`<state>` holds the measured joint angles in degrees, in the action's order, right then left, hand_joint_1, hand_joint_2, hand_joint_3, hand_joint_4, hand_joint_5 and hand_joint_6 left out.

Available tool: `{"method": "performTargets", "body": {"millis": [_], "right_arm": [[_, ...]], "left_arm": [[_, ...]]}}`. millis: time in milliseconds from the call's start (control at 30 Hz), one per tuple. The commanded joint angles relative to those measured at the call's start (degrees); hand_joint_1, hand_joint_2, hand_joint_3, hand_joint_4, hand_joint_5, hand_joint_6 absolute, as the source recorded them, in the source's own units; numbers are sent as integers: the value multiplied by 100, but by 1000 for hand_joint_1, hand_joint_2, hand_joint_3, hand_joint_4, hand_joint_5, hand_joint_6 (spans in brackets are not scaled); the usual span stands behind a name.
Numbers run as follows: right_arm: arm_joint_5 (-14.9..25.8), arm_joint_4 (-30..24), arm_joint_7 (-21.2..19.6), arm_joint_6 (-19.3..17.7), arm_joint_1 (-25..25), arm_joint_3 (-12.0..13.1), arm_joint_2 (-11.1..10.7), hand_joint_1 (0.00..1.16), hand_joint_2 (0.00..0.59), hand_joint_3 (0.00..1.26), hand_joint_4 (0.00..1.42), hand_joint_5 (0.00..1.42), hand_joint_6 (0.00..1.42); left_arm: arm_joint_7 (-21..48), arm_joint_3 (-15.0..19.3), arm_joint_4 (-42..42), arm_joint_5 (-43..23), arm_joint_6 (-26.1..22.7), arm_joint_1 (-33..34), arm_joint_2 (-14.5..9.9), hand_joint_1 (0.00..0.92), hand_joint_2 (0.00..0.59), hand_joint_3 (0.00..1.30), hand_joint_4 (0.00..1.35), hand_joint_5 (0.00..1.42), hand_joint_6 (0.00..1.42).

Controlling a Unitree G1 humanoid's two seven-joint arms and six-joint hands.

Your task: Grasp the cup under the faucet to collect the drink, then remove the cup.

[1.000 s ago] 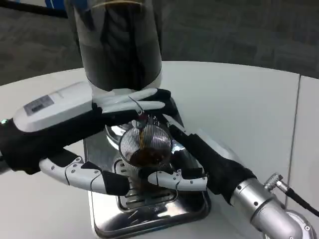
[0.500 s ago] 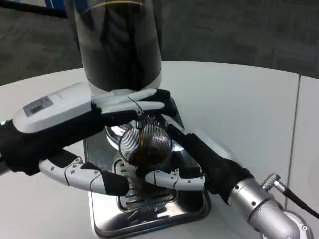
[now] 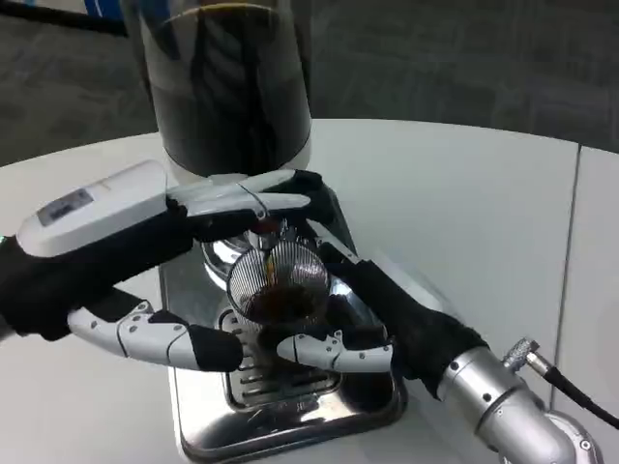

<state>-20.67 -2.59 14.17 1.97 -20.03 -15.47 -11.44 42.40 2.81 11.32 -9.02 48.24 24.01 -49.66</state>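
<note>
A ribbed clear cup (image 3: 280,282) is held above the drip tray (image 3: 290,416) under the faucet (image 3: 276,230) of a tall dark drink dispenser (image 3: 230,82). A thin brown stream falls into the cup, which holds dark liquid at its bottom. My right hand (image 3: 372,314) grips the cup from the right, fingers wrapped around its side and front. My left hand (image 3: 179,237) reaches in from the left, upper fingers pressing on the faucet lever (image 3: 253,200), lower fingers (image 3: 160,336) spread beside the cup's base.
The dispenser stands on a shiny metal base on the round white table (image 3: 464,203). White table surface lies to the right and front left. A cable (image 3: 571,387) runs from my right wrist at the lower right.
Both hands, cup and dispenser have shifted slightly left and down together, consistent with a small camera move. The stream keeps running and the dark liquid in the cup looks a little deeper.
</note>
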Motion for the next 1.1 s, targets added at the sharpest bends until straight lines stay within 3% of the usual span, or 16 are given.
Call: {"method": "performTargets", "body": {"millis": [33, 467, 800, 1100], "right_arm": [[-26, 27, -5, 64, 41, -49, 2, 614, 199, 0, 0, 0, 48], [-73, 10, -2, 108, 41, -83, -16, 625, 198, 0, 0, 0, 48], [-88, 7, -24, 133, 26, -91, -26, 626, 198, 0, 0, 0, 48], [-99, -23, -74, 156, 45, -108, 5, 627, 199, 0, 8, 9, 55]], "left_arm": [[199, -70, 179, 231, -309, -328, -133, 0, 124, 178, 48, 150, 113], [249, 28, 166, -301, -732, -400, -22, 0, 123, 178, 68, 194, 172], [383, 320, -111, -1270, -1746, -472, 230, 0, 121, 188, 101, 251, 275], [471, 585, -374, -1293, -2073, -594, 370, 0, 121, 197, 111, 260, 288]]}}
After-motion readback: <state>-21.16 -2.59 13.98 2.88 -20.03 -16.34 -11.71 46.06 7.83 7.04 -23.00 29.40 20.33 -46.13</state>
